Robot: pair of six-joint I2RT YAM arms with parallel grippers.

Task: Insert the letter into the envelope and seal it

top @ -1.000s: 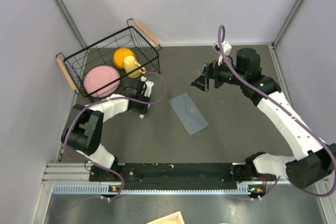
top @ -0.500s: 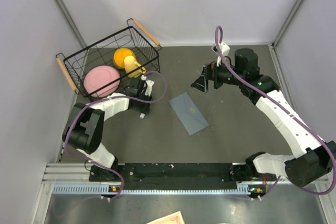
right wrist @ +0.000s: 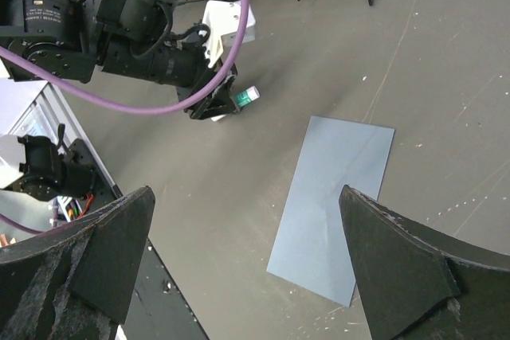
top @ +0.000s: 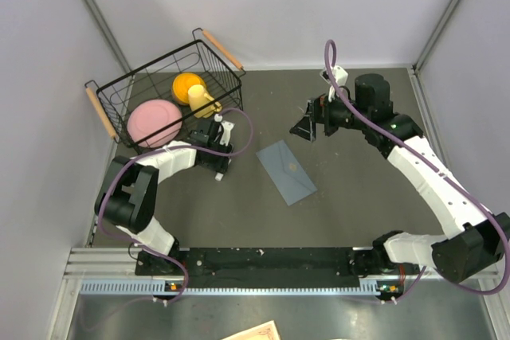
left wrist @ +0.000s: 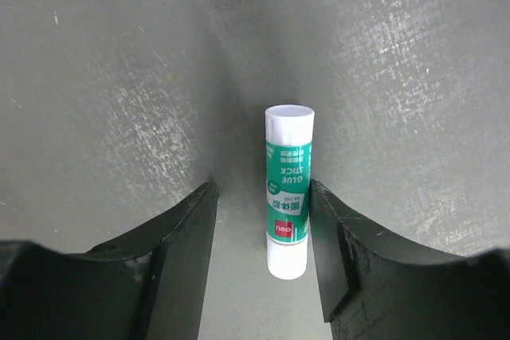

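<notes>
The blue-grey envelope (top: 287, 171) lies flat mid-table with its flap closed; the right wrist view shows its flap side (right wrist: 335, 205). The letter is out of view. My left gripper (top: 218, 166) sits low on the table left of the envelope, open (left wrist: 261, 189). A white-and-green glue stick (left wrist: 288, 189) lies on the table between its fingers, close against the right finger (left wrist: 335, 236) and apart from the left one. My right gripper (top: 307, 127) hangs wide open above the table behind the envelope, with nothing between its fingers (right wrist: 245, 193).
A black wire basket (top: 111, 85) with wooden handles stands at the back left, holding a pink plate (top: 155, 121) and a yellow cup (top: 193, 90). It is just behind the left gripper. White walls close in the table on three sides.
The left jaws have spread apart off the glue stick, which now lies loose between them. The right arm has barely shifted.
</notes>
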